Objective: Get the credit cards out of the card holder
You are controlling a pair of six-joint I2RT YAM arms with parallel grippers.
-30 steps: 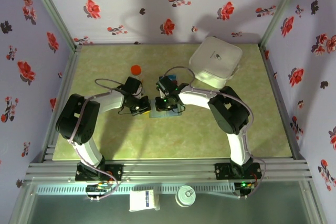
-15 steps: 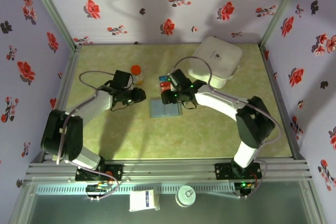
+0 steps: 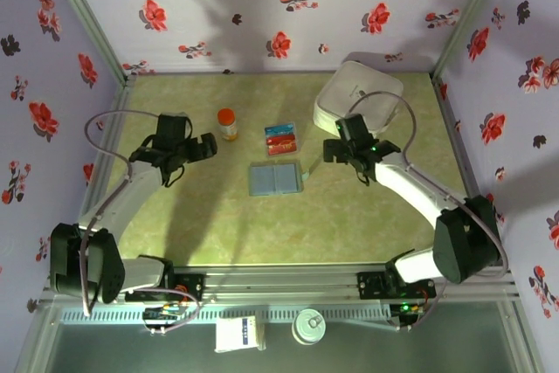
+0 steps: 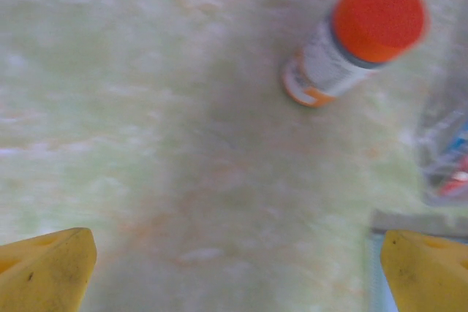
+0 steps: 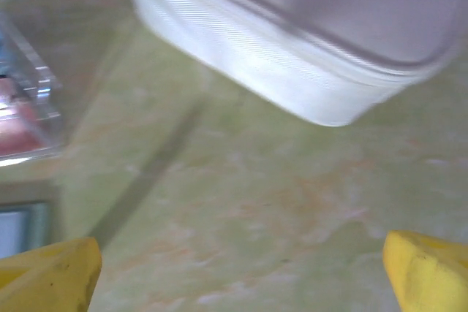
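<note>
We see the card holder (image 3: 276,179) lying open and flat on the green table (image 3: 262,233), its two grey-blue panels side by side; it sits between the two arms and neither touches it; whether any card is left in it we cannot tell. Just behind it sits a clear plastic box (image 3: 296,151) with the red and blue credit cards (image 3: 279,137) inside; an orange-capped bottle (image 3: 227,123) stands upright to the box's left; a large white case (image 3: 358,102) rests at the far right. The left gripper (image 3: 188,153) hovers left of the holder, near the bottle, its yellow fingertips (image 4: 44,268) spread wide over bare table with nothing between them. The right gripper (image 3: 349,156) hangs right of the box, just in front of the white case; it too is spread wide and empty.
</note>
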